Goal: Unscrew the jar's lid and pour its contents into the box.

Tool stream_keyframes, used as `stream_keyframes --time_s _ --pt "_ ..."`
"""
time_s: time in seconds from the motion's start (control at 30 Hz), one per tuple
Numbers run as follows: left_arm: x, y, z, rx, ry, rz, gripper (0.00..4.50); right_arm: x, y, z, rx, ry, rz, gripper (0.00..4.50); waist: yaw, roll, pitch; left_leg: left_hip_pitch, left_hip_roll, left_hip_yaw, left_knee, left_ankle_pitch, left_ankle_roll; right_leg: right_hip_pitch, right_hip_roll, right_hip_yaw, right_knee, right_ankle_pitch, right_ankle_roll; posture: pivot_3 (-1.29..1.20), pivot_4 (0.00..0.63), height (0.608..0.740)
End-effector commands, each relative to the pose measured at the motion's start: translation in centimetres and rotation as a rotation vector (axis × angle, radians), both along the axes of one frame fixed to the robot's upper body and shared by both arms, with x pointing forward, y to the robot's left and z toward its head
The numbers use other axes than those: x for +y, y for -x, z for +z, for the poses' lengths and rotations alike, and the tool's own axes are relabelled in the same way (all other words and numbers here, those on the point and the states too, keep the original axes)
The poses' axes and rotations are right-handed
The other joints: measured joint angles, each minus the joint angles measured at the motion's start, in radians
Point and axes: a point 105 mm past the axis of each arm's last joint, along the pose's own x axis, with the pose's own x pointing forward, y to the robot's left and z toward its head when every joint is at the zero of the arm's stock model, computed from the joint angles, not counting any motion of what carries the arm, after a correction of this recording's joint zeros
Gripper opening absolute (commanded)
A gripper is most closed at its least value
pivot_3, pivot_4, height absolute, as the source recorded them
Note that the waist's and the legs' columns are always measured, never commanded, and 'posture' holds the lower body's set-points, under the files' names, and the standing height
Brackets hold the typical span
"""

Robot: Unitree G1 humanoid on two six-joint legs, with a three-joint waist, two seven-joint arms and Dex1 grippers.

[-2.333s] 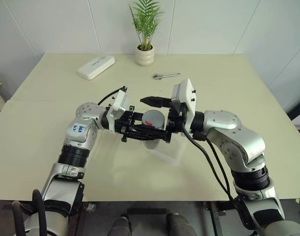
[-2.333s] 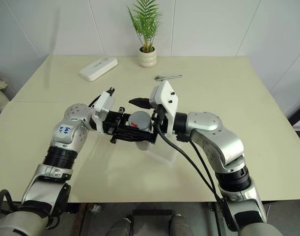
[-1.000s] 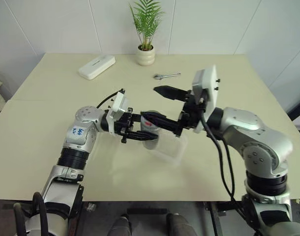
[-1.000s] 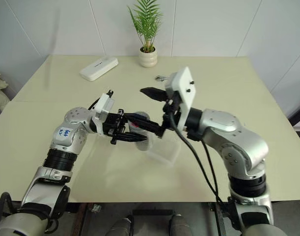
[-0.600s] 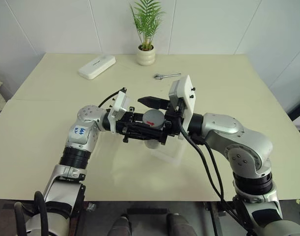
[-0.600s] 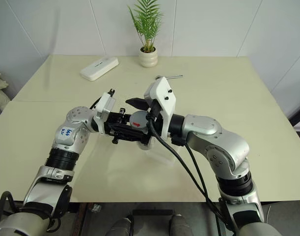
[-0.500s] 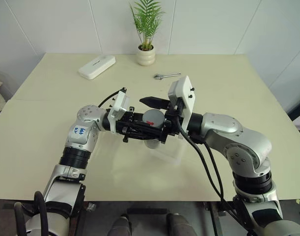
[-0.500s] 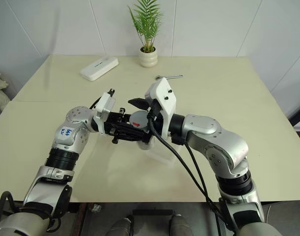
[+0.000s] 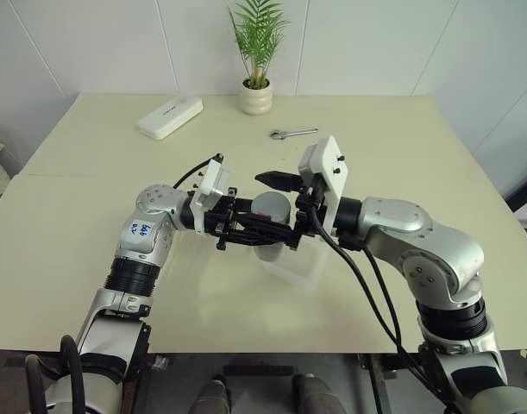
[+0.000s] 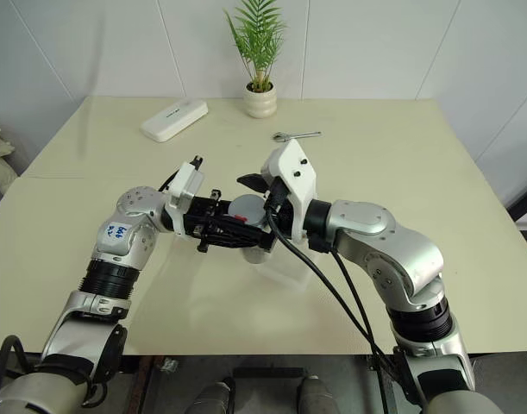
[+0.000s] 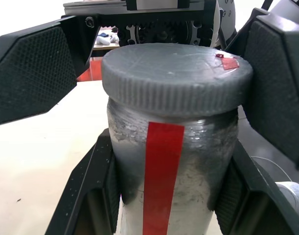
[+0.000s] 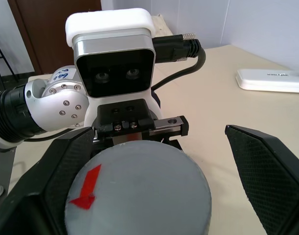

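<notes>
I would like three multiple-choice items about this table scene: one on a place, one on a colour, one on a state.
1. Where is the wrench?
A. on the table behind the arms
B. inside the box
C. in the left tool

2. What colour is the stripe on the jar?
A. blue
B. red
C. green

3. How is the right tool?
A. shut on the lid
B. shut on the plant pot
C. open around the lid

Key: 1 A, the wrench lies on the table behind both arms. 2 B, the jar carries a vertical red stripe. 3 C, the right tool has a gap on one side of the gray lid.
</notes>
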Motion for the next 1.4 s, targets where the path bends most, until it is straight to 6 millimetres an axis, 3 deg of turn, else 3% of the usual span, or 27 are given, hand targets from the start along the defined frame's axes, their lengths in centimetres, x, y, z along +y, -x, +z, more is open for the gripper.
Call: stream_keyframes --time_s 0.03,0.47,0.9,1.1,1.27,1.4 --pt "0.4 0.9 0.9 -0.053 0.007 -0.030 1.98 -2.3 -0.9 1.1 -0.040 -0.021 -0.098 4.47 0.000 0.000 0.000 0.000 0.000 0.000 0.000 0.000 0.000 0.000 0.000 0.000 0.000 0.000 0.000 0.00 0.150 0.740" --pt "1.1 0.4 1.1 -0.053 0.003 0.014 1.98 -5.1 -0.6 0.8 -0.030 0.015 -0.168 4.47 0.002 0.000 0.000 0.000 0.000 0.000 0.000 0.000 0.000 0.000 0.000 0.000 0.000 0.000 0.000 0.00 0.150 0.740" --pt "1.3 -0.1 0.9 -0.044 0.001 0.029 1.98 -5.9 2.1 0.0 -0.002 0.072 -0.102 4.47 0.004 0.000 0.000 -0.001 0.000 0.000 0.000 0.000 0.000 0.000 0.000 0.000 -0.001 0.000 0.000 0.00 0.150 0.740" --pt "1.3 -0.3 0.8 -0.037 -0.001 0.030 1.98 -5.8 3.8 1.0 -0.018 0.044 -0.024 4.47 0.006 0.000 0.000 -0.001 0.000 0.000 0.000 0.000 0.000 0.000 0.000 0.000 -0.001 0.000 0.000 0.00 0.150 0.740" --pt "0.9 -0.1 0.8 -0.027 0.004 0.008 1.98 -5.1 3.2 2.1 -0.057 0.000 -0.029 4.47 0.003 0.000 0.000 -0.001 0.000 0.000 0.000 0.000 0.000 0.000 0.000 0.000 -0.001 0.000 0.000 0.00 0.150 0.740" --pt "0.2 0.2 0.7 -0.003 0.001 -0.033 1.98 -3.0 2.2 2.1 -0.057 -0.020 -0.001 4.47 0.002 0.000 0.000 -0.001 0.000 0.000 0.000 0.000 0.000 0.000 0.000 0.000 -0.001 0.000 0.000 0.00 0.150 0.740"
